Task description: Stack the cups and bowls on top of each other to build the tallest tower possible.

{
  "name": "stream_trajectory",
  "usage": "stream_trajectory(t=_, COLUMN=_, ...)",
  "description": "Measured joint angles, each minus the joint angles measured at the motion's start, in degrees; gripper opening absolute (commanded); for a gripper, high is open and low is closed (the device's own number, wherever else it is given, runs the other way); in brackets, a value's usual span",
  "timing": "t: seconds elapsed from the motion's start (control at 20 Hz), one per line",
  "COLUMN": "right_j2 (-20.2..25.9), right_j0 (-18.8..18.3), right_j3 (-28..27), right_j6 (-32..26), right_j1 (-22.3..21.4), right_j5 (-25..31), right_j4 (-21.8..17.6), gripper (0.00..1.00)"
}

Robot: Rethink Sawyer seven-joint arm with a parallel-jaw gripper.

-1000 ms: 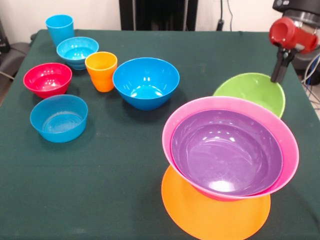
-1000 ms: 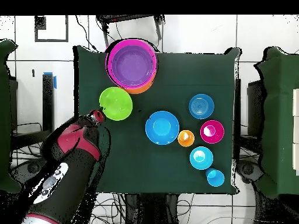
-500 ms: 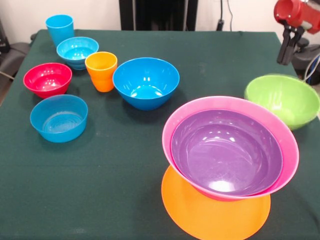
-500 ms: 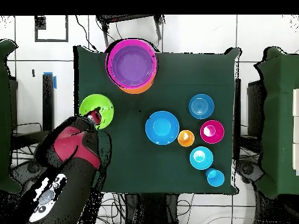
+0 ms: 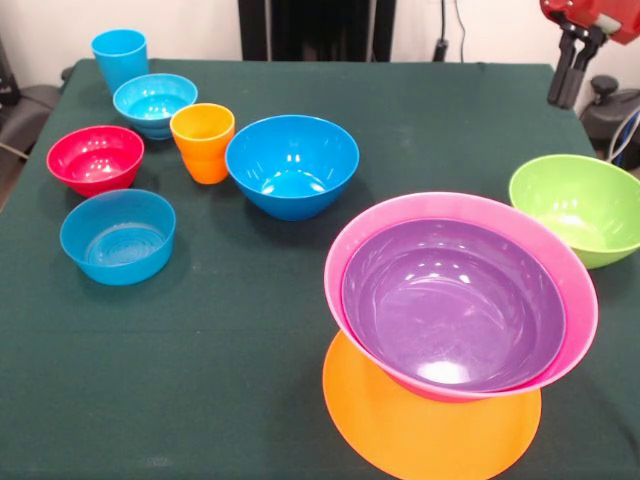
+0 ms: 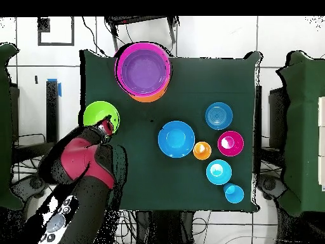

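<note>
Bowls of glossy plastic formed the tower (image 5: 460,330): purple nested in pink on a flat orange base, at the bench's (image 5: 250,330) near edge. The green bowl (image 5: 578,208) sat apart, beside it. The end effector (image 5: 568,62) hung above, its state unclear. Dark green cloth covered the bench.

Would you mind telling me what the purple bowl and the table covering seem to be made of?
The purple bowl looks like glossy moulded plastic: bright highlights sit on its smooth inner wall. The table covering appears to be dark green matte cloth, showing no shine; the exact fabric is unclear.
</note>
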Motion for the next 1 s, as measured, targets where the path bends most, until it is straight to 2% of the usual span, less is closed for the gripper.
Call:
stream_trajectory(t=0.65, right_j2=0.9, right_j0=-1.9, right_j3=0.0, right_j6=0.0, right_j1=0.3, right_j5=-0.3, right_j4=0.0, gripper=0.00)
stream_trajectory(t=1.0, right_j2=1.5, right_j0=-2.1, right_j3=0.0, right_j6=0.0, right_j1=2.0, right_j5=-2.9, right_j4=0.0, gripper=0.00)
